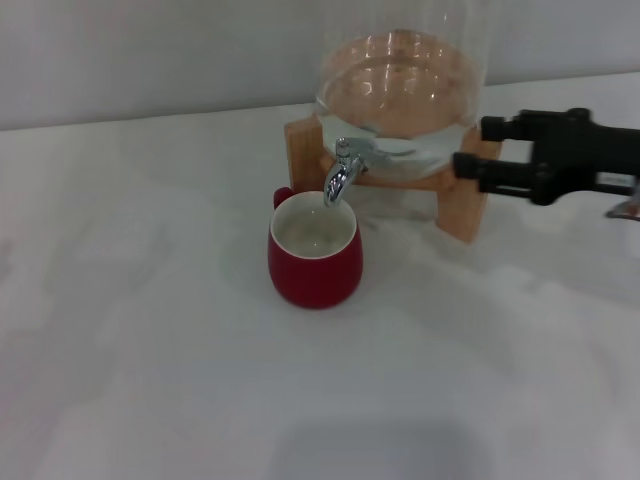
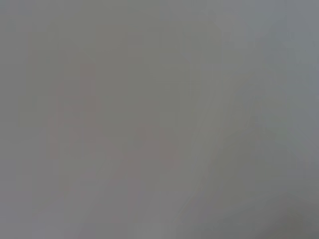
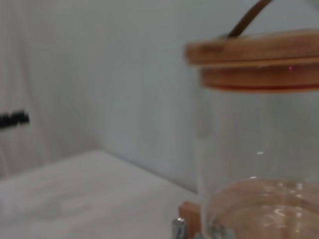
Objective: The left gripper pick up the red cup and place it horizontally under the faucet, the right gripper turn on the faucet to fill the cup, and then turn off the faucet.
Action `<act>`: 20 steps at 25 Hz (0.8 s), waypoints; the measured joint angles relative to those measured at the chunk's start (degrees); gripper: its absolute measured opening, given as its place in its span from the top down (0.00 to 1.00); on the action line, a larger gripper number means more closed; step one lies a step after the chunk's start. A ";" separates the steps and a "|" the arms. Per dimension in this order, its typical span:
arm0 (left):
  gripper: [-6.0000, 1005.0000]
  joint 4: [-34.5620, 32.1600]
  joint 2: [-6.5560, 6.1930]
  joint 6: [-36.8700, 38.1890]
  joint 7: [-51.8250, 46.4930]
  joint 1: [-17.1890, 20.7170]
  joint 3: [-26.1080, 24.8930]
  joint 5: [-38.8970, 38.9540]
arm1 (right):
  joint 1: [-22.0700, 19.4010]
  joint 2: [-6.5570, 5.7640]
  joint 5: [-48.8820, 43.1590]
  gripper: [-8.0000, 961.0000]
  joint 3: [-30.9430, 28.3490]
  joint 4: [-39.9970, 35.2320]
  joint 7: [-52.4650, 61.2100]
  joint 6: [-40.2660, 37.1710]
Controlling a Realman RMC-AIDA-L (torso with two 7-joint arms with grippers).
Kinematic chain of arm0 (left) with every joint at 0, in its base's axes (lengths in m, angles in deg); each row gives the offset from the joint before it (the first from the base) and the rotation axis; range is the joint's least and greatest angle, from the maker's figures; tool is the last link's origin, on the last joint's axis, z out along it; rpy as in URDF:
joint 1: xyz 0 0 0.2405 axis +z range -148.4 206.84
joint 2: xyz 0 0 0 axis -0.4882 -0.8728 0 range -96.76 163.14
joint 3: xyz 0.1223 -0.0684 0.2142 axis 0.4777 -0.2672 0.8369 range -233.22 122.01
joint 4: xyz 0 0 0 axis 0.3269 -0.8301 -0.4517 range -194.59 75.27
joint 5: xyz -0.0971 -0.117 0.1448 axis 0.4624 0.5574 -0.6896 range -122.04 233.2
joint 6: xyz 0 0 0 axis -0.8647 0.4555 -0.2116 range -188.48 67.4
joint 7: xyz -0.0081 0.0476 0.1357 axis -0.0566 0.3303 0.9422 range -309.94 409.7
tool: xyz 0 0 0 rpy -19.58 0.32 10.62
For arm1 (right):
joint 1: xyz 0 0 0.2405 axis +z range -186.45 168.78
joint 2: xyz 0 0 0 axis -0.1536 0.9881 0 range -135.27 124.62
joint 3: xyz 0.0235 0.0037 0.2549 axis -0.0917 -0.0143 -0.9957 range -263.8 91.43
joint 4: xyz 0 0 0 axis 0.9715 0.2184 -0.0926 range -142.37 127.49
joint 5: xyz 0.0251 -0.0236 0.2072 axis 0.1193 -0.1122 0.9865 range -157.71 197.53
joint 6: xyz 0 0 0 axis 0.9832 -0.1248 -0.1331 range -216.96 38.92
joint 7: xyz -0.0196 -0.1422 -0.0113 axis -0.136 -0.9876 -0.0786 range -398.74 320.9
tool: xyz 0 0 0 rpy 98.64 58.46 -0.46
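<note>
Red squat ceramic cup (image 1: 314,262), centre, under chrome faucet (image 1: 342,172) | fragile, slippery wet; grasp handle | right gripper (image 1: 468,148) fingers parted, empty.

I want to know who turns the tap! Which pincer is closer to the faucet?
The right pincer. It hovers beside the wooden stand, to the robot's right of the faucet, not touching it. The left pincer is out of sight.

A white table (image 1: 150,380) meets a plain pale wall (image 1: 150,50).

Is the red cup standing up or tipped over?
Standing up. The red cup sits upright on the table, open mouth facing up right under the faucet spout.
</note>
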 joint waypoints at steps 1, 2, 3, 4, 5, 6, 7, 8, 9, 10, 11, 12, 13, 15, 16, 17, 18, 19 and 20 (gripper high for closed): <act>0.14 0.29 -0.02 0.27 -0.01 -0.09 -0.03 0.02 | -0.50 0.00 -1.85 0.34 2.28 2.76 1.31 -1.92; 0.14 0.63 -0.04 0.58 -0.01 -0.20 -0.08 0.02 | -1.08 -0.03 -3.39 0.34 4.15 5.00 2.33 -3.56; 0.14 1.01 -0.04 0.87 0.05 -0.39 -0.25 0.03 | -1.48 -0.04 -4.21 0.34 5.60 6.65 3.06 -4.72; 0.14 1.04 -0.04 0.88 0.07 -0.41 -0.29 0.03 | -1.80 -0.08 -4.65 0.34 6.46 7.61 3.47 -5.40; 0.14 1.20 -0.05 0.92 0.14 -0.53 -0.44 0.03 | -1.94 -0.07 -4.75 0.34 7.31 8.27 3.74 -5.77; 0.14 1.27 -0.06 0.95 0.16 -0.65 -0.60 0.03 | -2.03 -0.06 -4.75 0.34 7.93 8.56 3.96 -5.93; 0.14 1.39 -0.06 0.98 0.16 -0.77 -0.76 0.03 | -2.06 -0.06 -4.73 0.34 8.31 8.70 4.17 -6.02; 0.14 1.48 -0.06 1.01 0.16 -0.91 -0.92 0.03 | -2.14 -0.06 -4.73 0.34 8.78 8.82 4.44 -6.09; 0.14 1.55 -0.07 1.04 0.16 -1.08 -1.11 0.03 | -2.22 -0.08 -4.75 0.34 9.13 8.90 4.67 -6.11; 0.14 1.57 -0.08 1.06 0.16 -1.20 -1.25 0.04 | -2.31 -0.08 -4.84 0.34 9.48 8.92 4.90 -6.16; 0.14 1.58 -0.07 1.08 0.16 -1.26 -1.35 0.05 | -2.37 -0.08 -4.97 0.34 9.85 8.91 5.05 -6.25; 0.14 1.59 -0.08 1.09 0.17 -1.36 -1.36 0.06 | -2.42 -0.08 -5.12 0.34 10.25 8.82 5.12 -6.42; 0.14 1.60 -0.08 1.10 0.17 -1.51 -1.36 0.06 | -2.42 -0.08 -5.22 0.34 10.45 8.56 5.13 -6.81; 0.14 1.61 -0.08 1.12 0.17 -1.71 -1.37 0.06 | -2.41 -0.07 -5.37 0.34 10.85 8.05 5.13 -7.72; 0.14 1.61 -0.08 1.12 0.16 -1.77 -1.37 0.06 | -2.31 -0.06 -5.41 0.34 11.46 7.48 5.07 -8.84; 0.14 1.62 -0.08 1.12 0.16 -1.77 -1.37 0.06 | -2.26 -0.06 -5.41 0.34 11.80 7.22 5.00 -9.49; 0.14 1.63 -0.08 1.12 0.16 -1.77 -1.37 0.06 | -2.01 -0.06 -5.47 0.34 13.05 6.78 4.85 -11.16; 0.14 1.64 -0.08 1.13 0.16 -1.77 -1.37 0.06 | -2.01 -0.06 -5.47 0.34 13.05 6.78 4.85 -11.16; 0.14 1.64 -0.08 1.14 0.16 -1.77 -1.37 0.06 | -1.91 -0.05 -5.60 0.34 13.77 6.67 4.82 -12.06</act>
